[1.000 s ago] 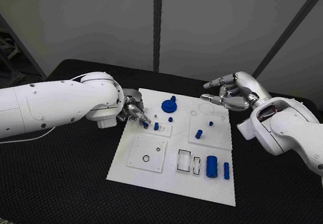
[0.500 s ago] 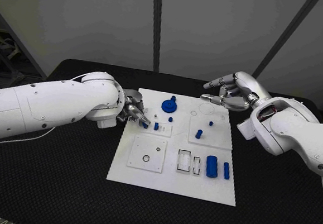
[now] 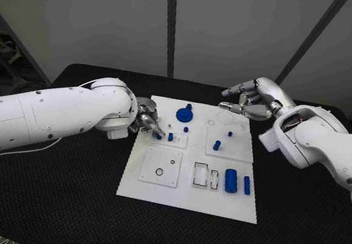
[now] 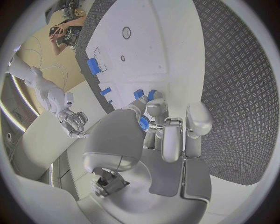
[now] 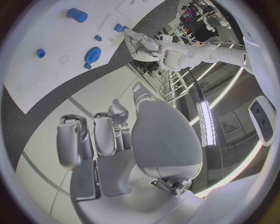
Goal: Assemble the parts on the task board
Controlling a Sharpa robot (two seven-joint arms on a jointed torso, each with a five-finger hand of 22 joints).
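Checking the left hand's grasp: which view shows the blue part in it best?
Left wrist view: the blue part sits pinched between the left hand's fingers, close up. Head view shows the same part small, at the task board's left edge, partly hidden by the fingers. Right wrist view shows that hand far off, part indistinct.

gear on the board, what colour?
Blue; the gear shows best in the right wrist view.

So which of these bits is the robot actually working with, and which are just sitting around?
Part of the job:
task board
small blue peg, pinched by the left hand
blue gear
blue pegs
blue cylinder and blue bar

Just there:
black table
right hand, hovering, holding nothing
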